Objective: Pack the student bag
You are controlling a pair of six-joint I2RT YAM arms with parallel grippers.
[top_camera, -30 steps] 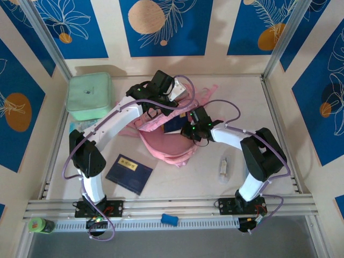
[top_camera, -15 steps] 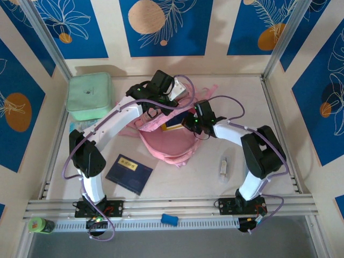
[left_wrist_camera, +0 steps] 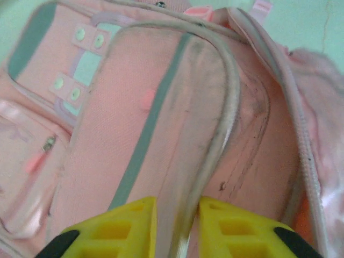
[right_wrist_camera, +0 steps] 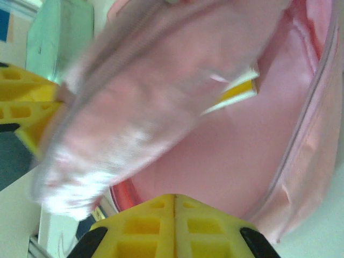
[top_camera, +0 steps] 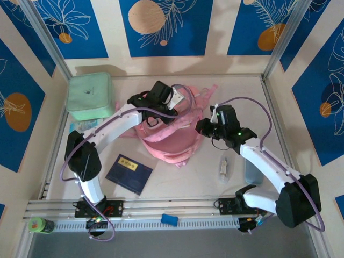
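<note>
Pale table (top_camera: 183, 180), student bag (top_camera: 172, 145) central; far right corner bare

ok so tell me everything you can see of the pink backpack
The student bag is a soft pink fabric backpack with grey-white piping, mint patches and zip front pockets. It lies flat mid-table, straps toward the far wall, main compartment unzipped, showing pink lining and a yellow-edged flat item inside. The left gripper has its jaws either side of the piped flap rim; the right gripper, jaws shut, is at the opening.
</note>
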